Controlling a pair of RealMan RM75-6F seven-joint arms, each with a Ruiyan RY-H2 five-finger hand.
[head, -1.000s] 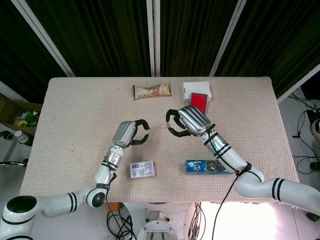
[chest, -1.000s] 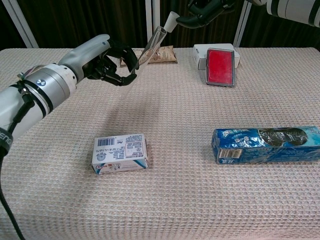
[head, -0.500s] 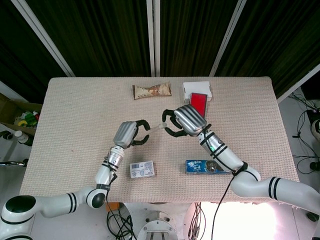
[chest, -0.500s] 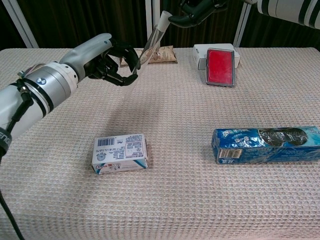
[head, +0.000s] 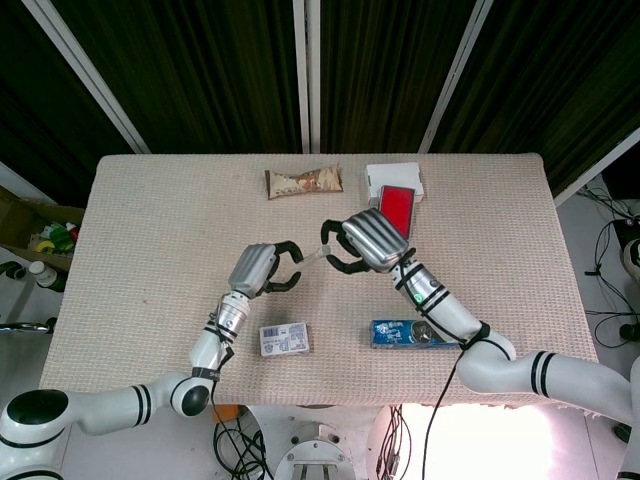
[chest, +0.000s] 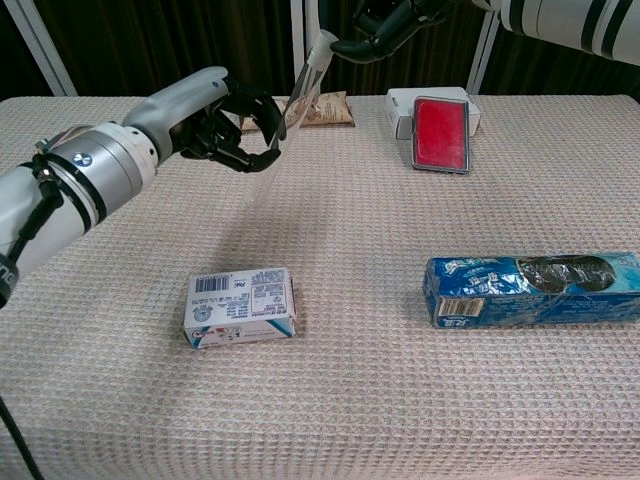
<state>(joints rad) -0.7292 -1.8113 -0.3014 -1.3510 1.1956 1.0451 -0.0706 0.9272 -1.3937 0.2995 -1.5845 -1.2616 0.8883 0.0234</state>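
A thin clear tube (chest: 300, 92) with a pale cap slants above the table between both hands. My left hand (chest: 222, 122) curls its fingers around the tube's lower end. My right hand (chest: 388, 20) pinches the capped upper end at the top edge of the chest view. In the head view the tube (head: 310, 257) spans the short gap between the left hand (head: 260, 270) and the right hand (head: 362, 240), over the middle of the cloth-covered table (head: 150, 220).
A white barcode carton (chest: 240, 307) lies front left and a blue biscuit packet (chest: 530, 288) front right. At the back lie a brown snack bar (chest: 325, 108) and a white box (chest: 400, 105) with a red flat case (chest: 440, 133) leaning on it.
My right hand has moved left toward the left hand, carrying the capped end with it, so the tube stands steeper. The left hand has barely shifted.
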